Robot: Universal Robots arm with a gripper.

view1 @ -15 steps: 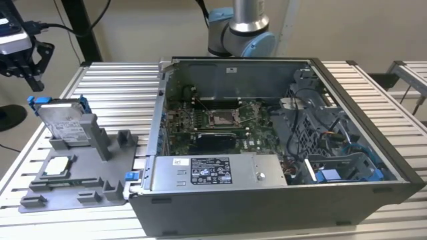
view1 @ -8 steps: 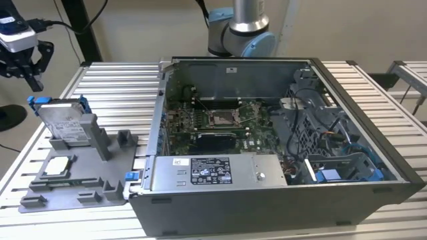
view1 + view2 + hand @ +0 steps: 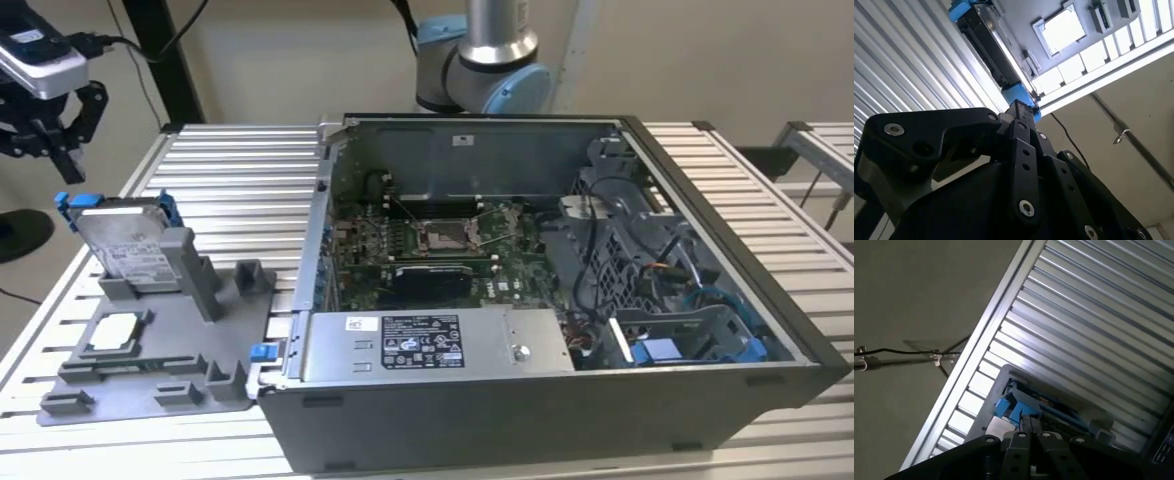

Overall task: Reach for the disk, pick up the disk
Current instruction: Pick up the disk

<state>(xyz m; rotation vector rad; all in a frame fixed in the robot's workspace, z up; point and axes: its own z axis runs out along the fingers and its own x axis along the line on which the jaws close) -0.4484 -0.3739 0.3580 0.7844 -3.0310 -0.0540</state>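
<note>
While the grey fixture tray (image 3: 147, 385) at the near edge of the slatted table (image 3: 240, 160) holds a small silver chip (image 3: 118, 330) in a flat recess, the disk (image 3: 131, 245) stands upright in a slot behind it, blue bracket around its edges. Above and beyond the disk hovers the gripper (image 3: 51, 130), fingers together and empty. To the exterior view's right, the open computer case (image 3: 561, 400) contains a motherboard (image 3: 434, 245).

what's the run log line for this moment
phase: reach | gripper: closed, above disk, no contact | disk: upright in grey holder
</note>
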